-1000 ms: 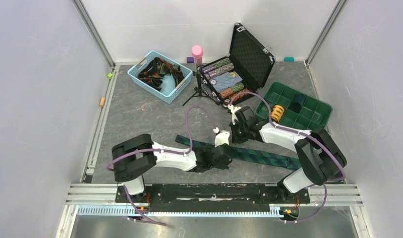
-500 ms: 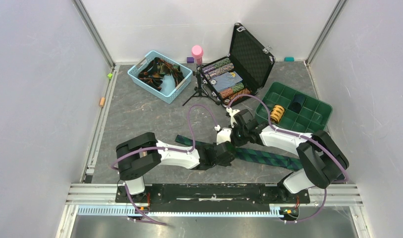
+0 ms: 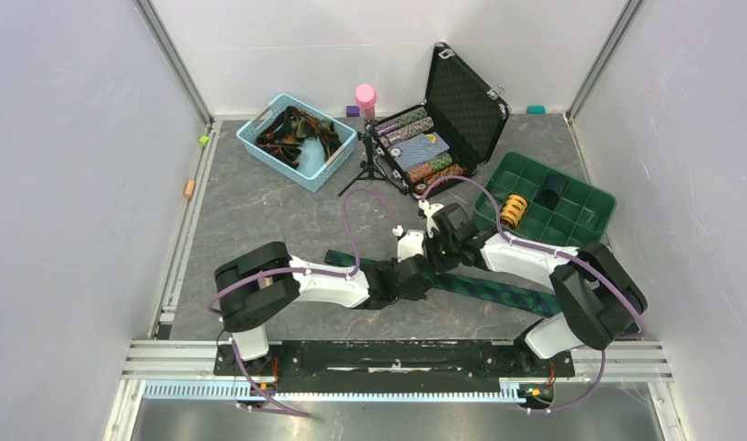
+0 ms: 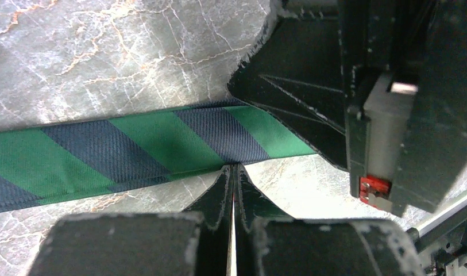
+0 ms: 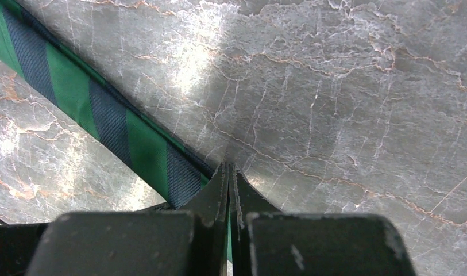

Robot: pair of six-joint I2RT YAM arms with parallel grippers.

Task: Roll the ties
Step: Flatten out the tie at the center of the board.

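Pressing both tools low over the middle of the table (image 3: 259, 220), I had my left gripper (image 3: 413, 274) and my right gripper (image 3: 435, 250) almost nose to nose, each with its fingers squeezed flat together and no gap showing. Between them ran the green-and-navy striped tie (image 3: 489, 292), lying flat and unrolled in a slant from near my left forearm out toward my right arm's base. From my left wrist, the closed tips met the tie's near edge, and my right arm's black body covered the cloth just beyond. From my right wrist, the striped band ran down under the closed tips, with a sliver of green showing between them. I could not tell whether either pair had any cloth pinched. The other ties (image 3: 296, 129) lay tangled in the blue basket (image 3: 270, 161) at the far left, and a yellow-orange roll (image 3: 514, 209) stood in one compartment of the green tray (image 3: 590, 216) at the right.
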